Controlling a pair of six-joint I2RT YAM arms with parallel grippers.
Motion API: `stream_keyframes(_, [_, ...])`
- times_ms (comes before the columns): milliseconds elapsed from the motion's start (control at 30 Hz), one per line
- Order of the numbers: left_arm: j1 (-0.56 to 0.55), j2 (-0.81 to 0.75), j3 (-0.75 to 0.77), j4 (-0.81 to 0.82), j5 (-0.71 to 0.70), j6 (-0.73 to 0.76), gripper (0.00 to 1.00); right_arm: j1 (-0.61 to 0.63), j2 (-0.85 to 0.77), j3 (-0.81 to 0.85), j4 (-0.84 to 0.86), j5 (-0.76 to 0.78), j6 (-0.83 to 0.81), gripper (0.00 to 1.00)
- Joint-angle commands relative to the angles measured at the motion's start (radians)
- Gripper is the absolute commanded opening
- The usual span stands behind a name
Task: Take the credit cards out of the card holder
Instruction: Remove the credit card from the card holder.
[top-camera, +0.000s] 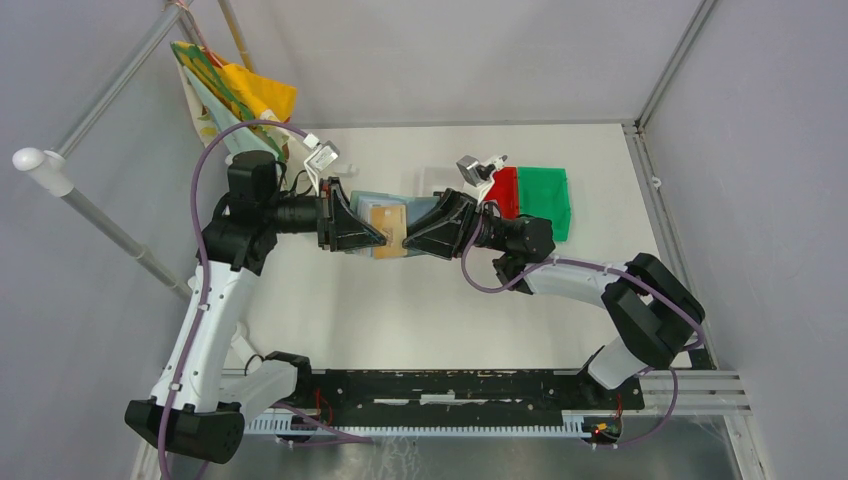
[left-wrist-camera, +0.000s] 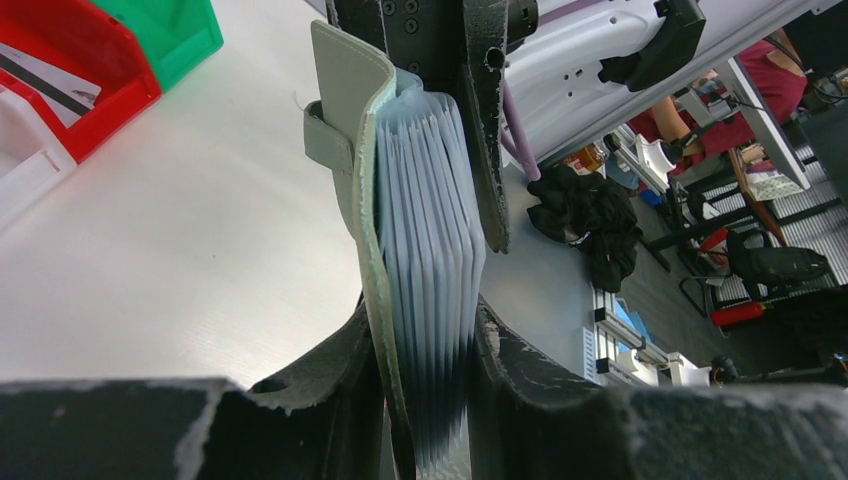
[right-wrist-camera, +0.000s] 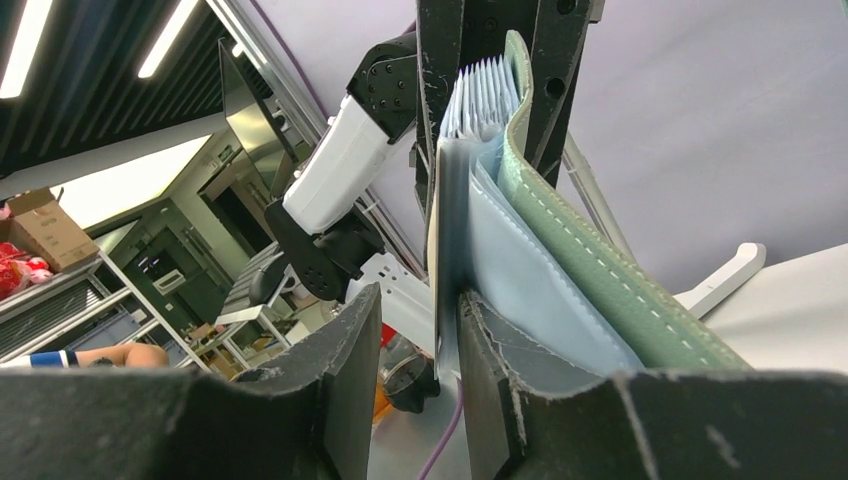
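Holding the card holder (top-camera: 368, 204) up above the middle of the table (top-camera: 400, 320), near the red bin (top-camera: 503, 192) and the green bin (top-camera: 548, 203) beside it, I have both arms meeting nose to nose. The step in hand, as I judge it, is drawing one card clean out of its pocket. My left gripper (left-wrist-camera: 425, 345) is clamped firmly on one end of the holder, with the grey-green cover (left-wrist-camera: 345, 130) on one side and the fanned stack of pale blue sleeves (left-wrist-camera: 430, 230) on the other, so that end is my anchor and should not slacken. My right gripper (right-wrist-camera: 418, 300) is partly open: its fingers stand apart around a thin pale edge that leans against one finger with a clear gap to the other, so it grips nothing yet. From above, that edge looks like the tan card (top-camera: 388, 226) poking out between the two grippers, though from the wrist I cannot tell whether it is the card alone or a sleeve with it. To do this well I should close only on the card, squarely and a little in from its edge, leaving sleeves and cover outside the pinch. Then I should pull straight along the pocket, away from my left gripper, without twisting, since a skewed pull would likely drag the whole fan or bend the card. A striped card (left-wrist-camera: 50, 87) already lies in the red bin, which I take as the place for this one.
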Motion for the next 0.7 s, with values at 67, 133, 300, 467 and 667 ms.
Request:
stream_keyframes(67, [-0.008, 0.001, 0.009, 0.082, 0.008, -0.053, 0.1, 0.026, -0.033, 0.002, 0.095, -0.005, 0.027, 0.38])
stream_keyframes(133, [-0.008, -0.003, 0.011, 0.082, 0.012, -0.056, 0.11, 0.032, -0.041, 0.0, 0.05, 0.007, -0.001, 0.37])
stream_keyframes(300, [-0.008, 0.0, 0.039, 0.063, 0.011, -0.056, 0.17, 0.046, -0.058, -0.015, 0.002, 0.065, -0.03, 0.18])
stream_keyframes(467, [-0.007, 0.02, 0.093, 0.019, 0.044, -0.037, 0.27, 0.042, -0.076, -0.079, 0.048, 0.117, -0.001, 0.0])
stream_keyframes(667, [-0.006, 0.016, 0.096, 0.017, 0.098, -0.044, 0.37, 0.037, -0.091, -0.138, 0.103, 0.174, 0.025, 0.0])
